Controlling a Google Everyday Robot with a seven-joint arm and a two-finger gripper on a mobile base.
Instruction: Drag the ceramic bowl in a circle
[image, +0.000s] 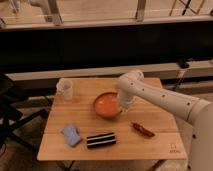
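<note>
The ceramic bowl is round, shallow and glossy orange, and sits near the middle of the wooden table. My gripper hangs from the white arm that reaches in from the right, and it is at the bowl's right rim. The fingertips are hidden against the rim. A clear plastic cup stands at the table's back left, apart from the bowl.
A blue sponge lies at the front left. A dark striped packet lies at the front middle. A red object lies right of the bowl. A dark chair stands left of the table. A dark wall runs behind.
</note>
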